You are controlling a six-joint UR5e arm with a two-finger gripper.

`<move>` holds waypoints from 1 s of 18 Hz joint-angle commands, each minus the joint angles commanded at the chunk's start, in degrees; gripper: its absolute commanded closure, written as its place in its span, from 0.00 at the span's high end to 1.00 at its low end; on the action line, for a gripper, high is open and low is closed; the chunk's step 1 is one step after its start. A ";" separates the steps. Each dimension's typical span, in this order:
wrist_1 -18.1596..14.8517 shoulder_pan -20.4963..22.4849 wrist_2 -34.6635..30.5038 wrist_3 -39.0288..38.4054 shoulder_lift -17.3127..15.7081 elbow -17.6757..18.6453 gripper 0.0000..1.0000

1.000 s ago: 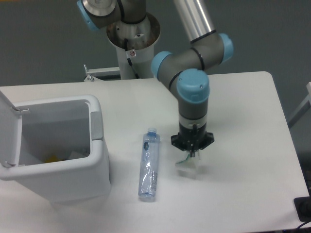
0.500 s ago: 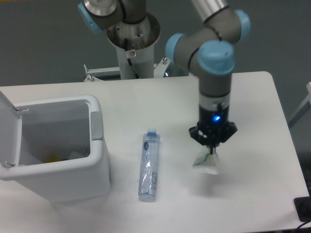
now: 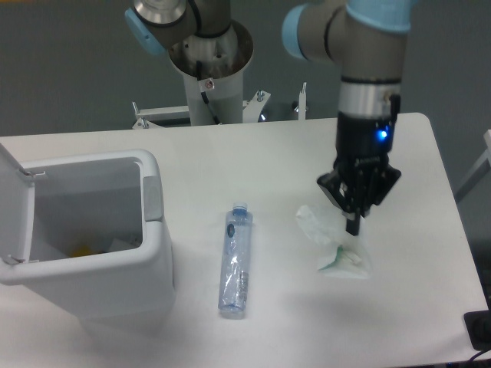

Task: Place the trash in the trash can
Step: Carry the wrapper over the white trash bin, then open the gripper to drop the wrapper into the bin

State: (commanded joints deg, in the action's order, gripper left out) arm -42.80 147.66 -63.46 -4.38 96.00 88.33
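Nearest the camera, the clear crushed bottle (image 3: pixel 235 261) lies flat on the white surface (image 3: pixel 414 153), its blue cap (image 3: pixel 239 207) pointing away from the viewer. Taking the bottle as the landmark, the trash can (image 3: pixel 92 230) stands just to its left, lid (image 3: pixel 15 203) swung open and upright at the far left edge, the grey panel (image 3: pixel 153 198) on the side facing the bottle. Something yellow and some pale scraps show at the bottom of the bin.

To the right of the bottle, apart from it, the white crumpled packet (image 3: pixel 331 244) spreads out with a bit of green at its lower edge. The end effector (image 3: pixel 352 227) slants down at the packet's upper right part; its fingers look drawn together, but whether they pinch the packet or merely touch it cannot be told. A blue light glows on the wrist above. Farther back stands the arm's base column (image 3: pixel 209 73).
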 joint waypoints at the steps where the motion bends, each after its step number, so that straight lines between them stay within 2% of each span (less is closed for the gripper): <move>1: -0.09 -0.96 0.09 -1.15 -1.67 0.44 0.00; 3: 0.00 -3.86 0.18 -1.34 -4.49 1.32 0.00; 5: 0.00 -9.04 0.26 -1.16 -5.90 1.58 0.00; 9: 0.00 -18.09 0.09 -0.99 -6.43 3.07 0.00; 13: 0.17 -24.60 0.00 -0.81 -6.70 5.70 0.00; 14: 0.44 -25.49 -0.09 -0.63 -6.44 6.06 0.17; 15: 0.61 -25.67 0.00 0.06 -6.35 6.07 0.49; 17: 0.53 -25.85 -0.09 3.05 -6.52 5.63 1.00; 18: 0.44 -25.85 0.00 2.71 -6.78 5.02 1.00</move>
State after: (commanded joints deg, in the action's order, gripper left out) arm -42.36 121.82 -63.46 -1.67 89.21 93.35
